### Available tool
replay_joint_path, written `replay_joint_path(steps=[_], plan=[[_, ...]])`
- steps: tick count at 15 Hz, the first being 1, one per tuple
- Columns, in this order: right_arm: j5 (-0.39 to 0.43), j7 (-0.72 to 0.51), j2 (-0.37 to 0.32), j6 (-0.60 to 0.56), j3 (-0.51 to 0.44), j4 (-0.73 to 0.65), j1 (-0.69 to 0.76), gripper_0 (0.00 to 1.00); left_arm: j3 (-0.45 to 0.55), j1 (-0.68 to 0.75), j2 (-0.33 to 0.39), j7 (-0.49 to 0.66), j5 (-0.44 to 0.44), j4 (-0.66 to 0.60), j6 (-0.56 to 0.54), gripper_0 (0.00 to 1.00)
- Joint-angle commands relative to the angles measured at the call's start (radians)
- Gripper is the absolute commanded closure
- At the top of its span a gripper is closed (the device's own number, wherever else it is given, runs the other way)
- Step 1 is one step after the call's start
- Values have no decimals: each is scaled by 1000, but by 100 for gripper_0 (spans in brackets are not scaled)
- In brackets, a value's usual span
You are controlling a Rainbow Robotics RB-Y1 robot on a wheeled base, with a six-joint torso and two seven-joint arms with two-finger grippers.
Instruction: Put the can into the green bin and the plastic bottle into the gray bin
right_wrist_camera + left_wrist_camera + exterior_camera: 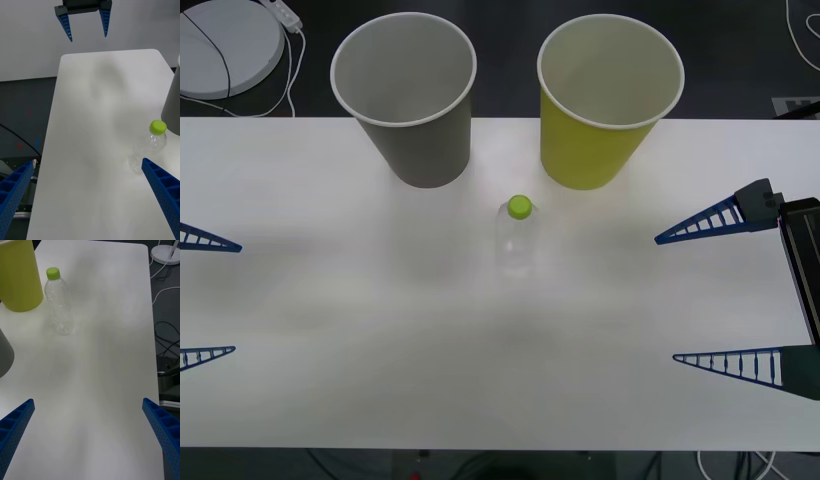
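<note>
From the front, we see the small clear ribbed plastic bottle (517, 240) with its lime-green cap standing upright on the white bench (330, 300). Behind it, the large gray tapered bin (408, 95) stands to its left and the large yellow-green tapered bin (605, 100) to its right. The left tool (208, 297) and right tool (725, 292) flank the bottle well apart, each spread wide.

In the right wrist view, we find the bottle (149, 147) near one blue finger.

In the left wrist view, the bottle (59, 302) stands just beside the yellow-green bin (18, 275).
</note>
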Motion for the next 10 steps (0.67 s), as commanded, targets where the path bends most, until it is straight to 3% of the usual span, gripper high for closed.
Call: replay_joint_path(steps=[1, 10], plan=[[0, 0, 0, 0, 0, 0, 0, 0, 0, 0, 0, 0, 0, 0, 0, 0], [-9, -9, 74, 8, -3, 15, 26, 0, 0, 0, 0, 0, 0, 0, 0, 0]])
